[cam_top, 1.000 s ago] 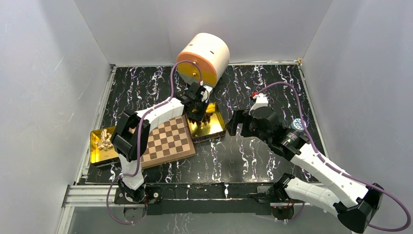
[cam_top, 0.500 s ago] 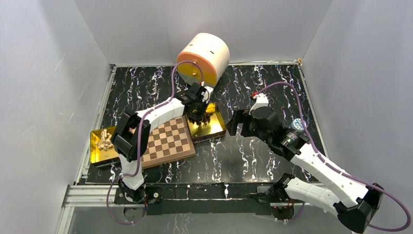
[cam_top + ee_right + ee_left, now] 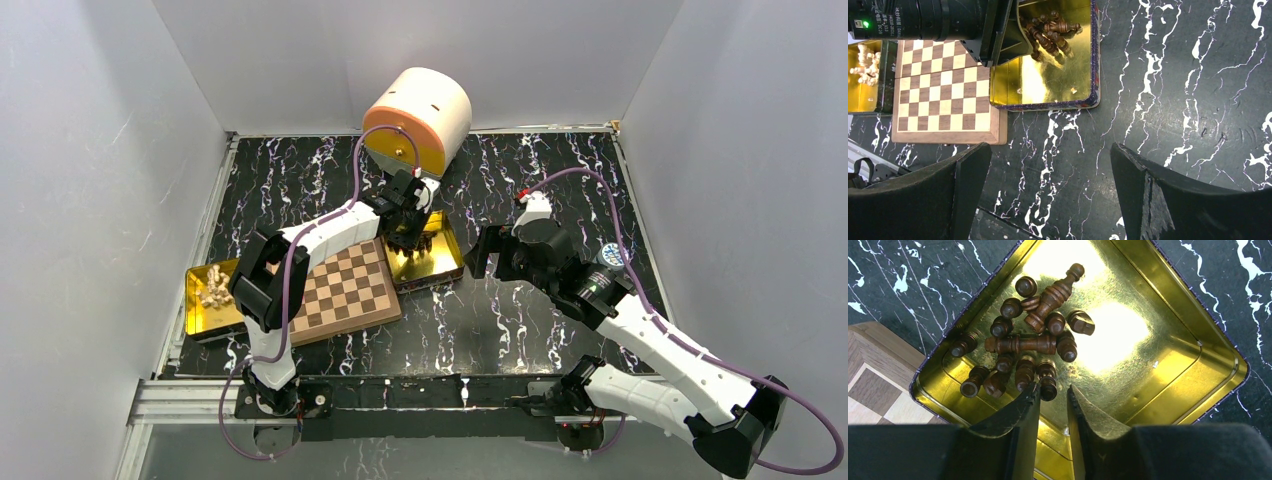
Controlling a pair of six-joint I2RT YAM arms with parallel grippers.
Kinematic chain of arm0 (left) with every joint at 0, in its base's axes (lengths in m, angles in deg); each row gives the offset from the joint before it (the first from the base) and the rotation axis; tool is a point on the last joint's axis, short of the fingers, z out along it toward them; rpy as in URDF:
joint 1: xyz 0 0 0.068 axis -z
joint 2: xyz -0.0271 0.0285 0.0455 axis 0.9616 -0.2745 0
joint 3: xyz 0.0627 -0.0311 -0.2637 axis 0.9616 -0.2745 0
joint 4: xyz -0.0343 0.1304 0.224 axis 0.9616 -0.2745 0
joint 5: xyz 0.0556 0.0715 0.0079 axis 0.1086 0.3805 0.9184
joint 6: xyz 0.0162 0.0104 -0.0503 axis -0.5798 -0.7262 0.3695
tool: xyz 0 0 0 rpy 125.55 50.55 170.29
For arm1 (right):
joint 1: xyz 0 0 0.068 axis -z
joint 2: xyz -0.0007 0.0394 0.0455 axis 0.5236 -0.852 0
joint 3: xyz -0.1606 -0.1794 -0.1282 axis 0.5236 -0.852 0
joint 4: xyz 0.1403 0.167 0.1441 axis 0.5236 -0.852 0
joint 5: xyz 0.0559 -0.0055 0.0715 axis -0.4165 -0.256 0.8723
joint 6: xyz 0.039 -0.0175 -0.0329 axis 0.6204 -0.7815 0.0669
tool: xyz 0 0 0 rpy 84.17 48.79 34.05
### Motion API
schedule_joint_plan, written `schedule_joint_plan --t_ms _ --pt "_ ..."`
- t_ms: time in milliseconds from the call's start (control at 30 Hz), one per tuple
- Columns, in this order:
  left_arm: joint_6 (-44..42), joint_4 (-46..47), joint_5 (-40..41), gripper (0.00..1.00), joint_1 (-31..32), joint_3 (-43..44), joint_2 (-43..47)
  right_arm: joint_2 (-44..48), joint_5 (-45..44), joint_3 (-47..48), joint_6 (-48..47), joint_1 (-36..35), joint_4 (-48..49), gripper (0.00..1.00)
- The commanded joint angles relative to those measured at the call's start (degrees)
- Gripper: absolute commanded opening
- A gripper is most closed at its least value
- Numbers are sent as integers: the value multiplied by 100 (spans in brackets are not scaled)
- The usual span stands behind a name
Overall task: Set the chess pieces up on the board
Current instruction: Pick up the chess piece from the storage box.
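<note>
Several dark brown chess pieces (image 3: 1023, 345) lie in a heap in a gold tin (image 3: 1198, 340) just right of the board (image 3: 345, 288). My left gripper (image 3: 1053, 392) hangs low in this tin, jaws a narrow gap apart. One small piece (image 3: 1049, 389) lies at the tip of the left finger, apart from the right one. The board is bare; its corner shows in the left wrist view (image 3: 868, 390). My right gripper (image 3: 1050, 170) is wide open and empty above the black table, right of the tin (image 3: 1048, 85). The right wrist view also shows the board (image 3: 943, 90).
A second gold tin (image 3: 212, 290) with light-coloured pieces (image 3: 863, 60) sits left of the board. A large cream and orange cylinder (image 3: 420, 115) lies at the back, close behind my left gripper. Grey walls close in the table on three sides.
My left gripper has stayed in place over the tin. The right arm has not moved.
</note>
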Motion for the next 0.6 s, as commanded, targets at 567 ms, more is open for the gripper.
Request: schedule_joint_plan --t_ms 567 --pt "-169 -26 188 31 38 20 -44 -43 -66 94 38 7 152 99"
